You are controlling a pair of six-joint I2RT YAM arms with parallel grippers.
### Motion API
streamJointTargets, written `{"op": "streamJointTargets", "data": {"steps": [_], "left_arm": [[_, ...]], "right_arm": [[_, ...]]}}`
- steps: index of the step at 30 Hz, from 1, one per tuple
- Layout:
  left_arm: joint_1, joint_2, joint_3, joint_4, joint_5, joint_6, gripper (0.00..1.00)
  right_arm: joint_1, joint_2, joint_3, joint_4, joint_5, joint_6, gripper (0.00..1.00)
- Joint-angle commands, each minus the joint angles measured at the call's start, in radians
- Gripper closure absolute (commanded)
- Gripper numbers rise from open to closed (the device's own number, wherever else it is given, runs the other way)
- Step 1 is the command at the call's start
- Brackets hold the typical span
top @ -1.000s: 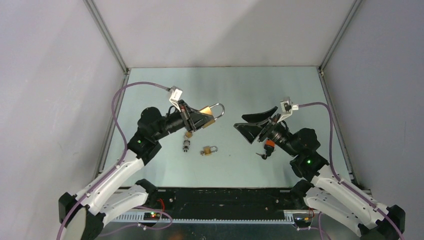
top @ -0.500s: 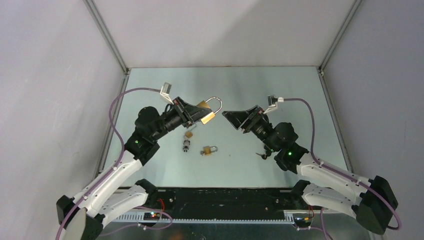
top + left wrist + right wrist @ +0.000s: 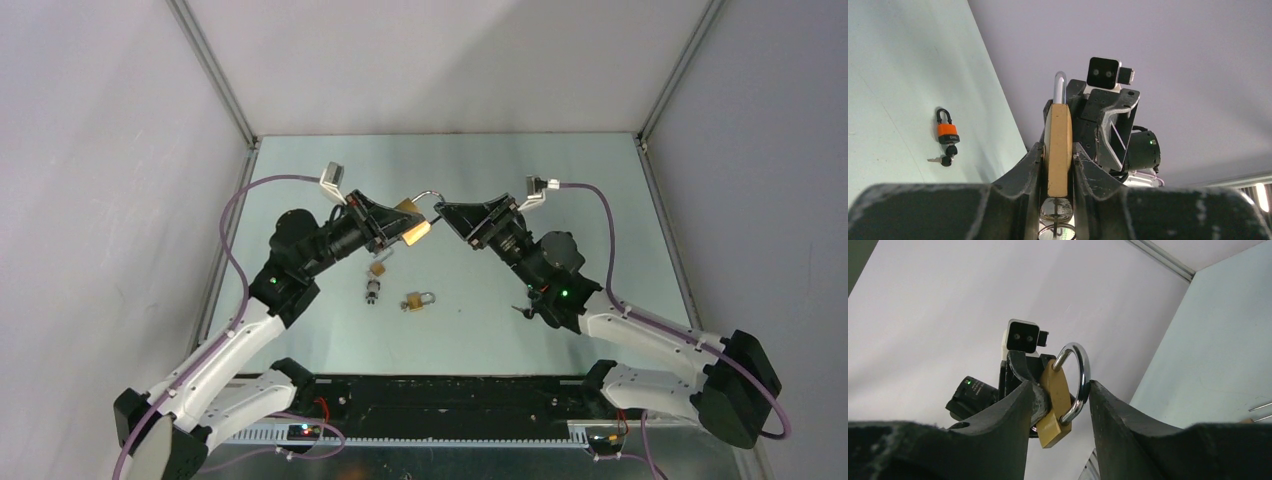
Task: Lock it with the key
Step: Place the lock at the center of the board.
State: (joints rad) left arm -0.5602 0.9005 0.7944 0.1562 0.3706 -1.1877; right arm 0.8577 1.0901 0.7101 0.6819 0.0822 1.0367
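Note:
My left gripper (image 3: 403,226) holds a brass padlock (image 3: 414,231) in the air over the table's middle, shut on its body (image 3: 1058,150). Under the body, between the fingers, sits a silver key head (image 3: 1057,209) with a ring. The steel shackle (image 3: 1082,371) points at my right gripper (image 3: 445,212). In the right wrist view that gripper (image 3: 1060,386) brackets the lock. One finger (image 3: 1100,400) touches the shackle's outer curve. The other finger (image 3: 1020,400) is clear of the brass body (image 3: 1055,405).
An orange padlock (image 3: 948,133) with keys lies on the table to the right, mostly behind my right arm in the top view. A small brass padlock (image 3: 418,300), a silver piece (image 3: 372,292) and a small brass piece (image 3: 378,268) lie below the left gripper.
My right arm has swung left and up to the held padlock. Its jaws have narrowed from wide open around the shackle. The left gripper has barely moved.

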Motion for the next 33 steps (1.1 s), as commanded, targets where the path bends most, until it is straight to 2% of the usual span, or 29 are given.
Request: {"op": "streamJointTargets", "data": {"steps": [1,5,7,8,9,10,11,12,14,16,18,23,28,33], "left_arm": [[-0.004,-0.028,0.064,0.104,0.046,-0.026,0.96],[-0.004,-0.027,0.064,0.104,0.064,-0.03,0.93],[-0.004,-0.025,0.062,0.104,0.071,-0.033,0.91],[-0.004,-0.026,0.061,0.105,0.072,-0.032,0.89],[-0.004,-0.026,0.06,0.104,0.075,-0.029,0.83],[-0.004,-0.027,0.059,0.104,0.076,-0.021,0.79],[-0.004,-0.029,0.057,0.104,0.077,-0.016,0.67],[-0.004,-0.032,0.054,0.103,0.075,-0.002,0.59],[-0.003,-0.038,0.047,0.104,0.071,0.041,0.33],[-0.002,-0.038,0.04,0.104,0.091,0.094,0.22],[0.002,-0.027,0.043,0.095,0.134,0.169,0.18],[0.011,0.009,0.077,0.029,0.288,0.391,0.14],[0.015,0.026,0.162,-0.165,0.354,0.626,0.14],[0.014,0.011,0.186,-0.24,0.378,0.699,0.18]], "right_arm": [[-0.004,0.017,0.063,0.056,-0.009,0.035,0.52],[-0.014,0.029,0.07,0.072,-0.024,0.024,0.57],[-0.024,0.039,0.074,0.077,-0.042,0.028,0.64],[-0.028,0.043,0.08,0.078,-0.061,0.031,0.74],[-0.04,0.051,0.085,0.075,-0.082,0.039,0.79],[-0.045,0.056,0.092,0.063,-0.11,0.044,0.88],[-0.056,0.062,0.094,0.061,-0.12,0.055,0.92],[-0.061,0.063,0.096,0.057,-0.143,0.058,0.99],[-0.078,0.06,0.097,0.057,-0.16,0.049,1.0],[-0.088,0.048,0.097,0.063,-0.182,0.022,1.0],[-0.101,0.03,0.1,0.062,-0.217,-0.01,1.0],[-0.136,-0.015,0.149,-0.015,-0.377,-0.094,1.0],[-0.163,-0.04,0.169,-0.049,-0.516,-0.151,1.0],[-0.168,-0.047,0.185,-0.083,-0.616,-0.201,1.0]]}}
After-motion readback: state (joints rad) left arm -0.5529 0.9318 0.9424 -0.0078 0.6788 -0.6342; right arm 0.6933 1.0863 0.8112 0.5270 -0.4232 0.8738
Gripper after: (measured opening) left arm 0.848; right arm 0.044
